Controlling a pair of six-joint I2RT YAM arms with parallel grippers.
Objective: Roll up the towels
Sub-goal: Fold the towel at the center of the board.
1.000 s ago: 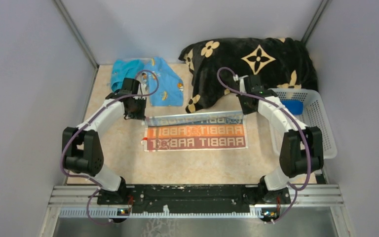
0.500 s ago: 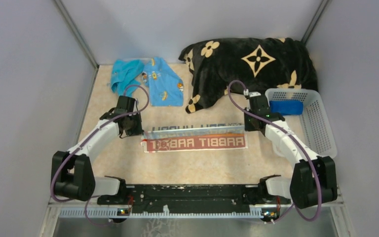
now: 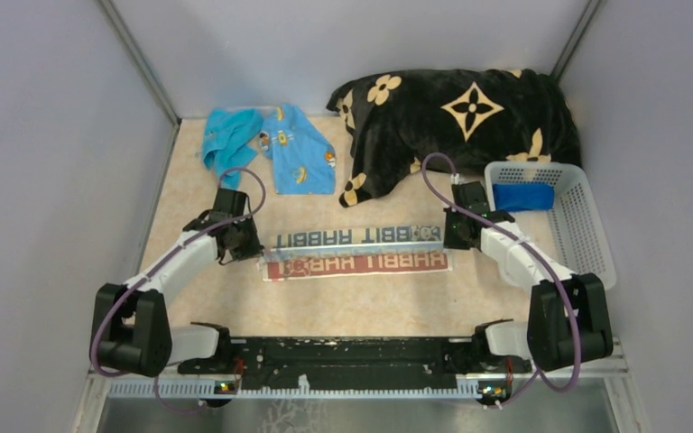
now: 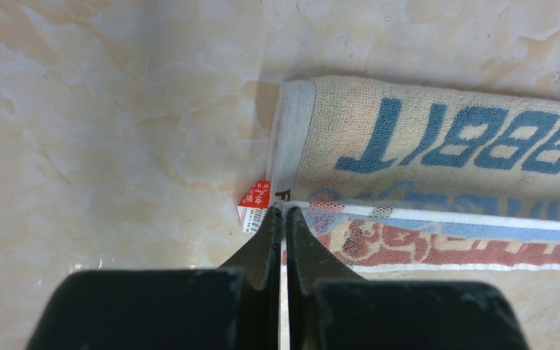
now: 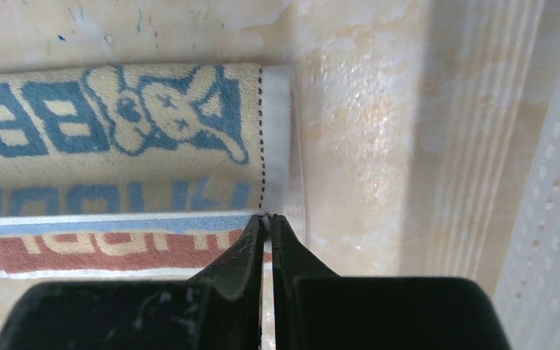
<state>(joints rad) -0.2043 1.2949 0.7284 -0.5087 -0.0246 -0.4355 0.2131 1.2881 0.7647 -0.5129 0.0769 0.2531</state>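
The striped "RABBIT" towel [image 3: 356, 251] lies across the table's middle, its far part folded over toward me so that the blue-lettered underside shows above the red stripe. My left gripper [image 3: 251, 245] is shut on the folded edge's left corner [image 4: 284, 210], next to a red label [image 4: 257, 204]. At the other end my right gripper [image 3: 448, 236] pinches the right corner [image 5: 268, 216]. A turquoise towel [image 3: 228, 135] and a light blue printed towel [image 3: 300, 153] lie at the back left. A dark blue towel [image 3: 523, 196] rests in the basket.
A white mesh basket [image 3: 595, 234] stands at the right, close to my right arm. A big black plush blanket with tan flowers [image 3: 460, 113] is heaped at the back right. Grey walls close in both sides.
Both grippers have pulled the striped towel's far edge toward the near side. The fold now covers the orange stripe and only the red stripe still shows.
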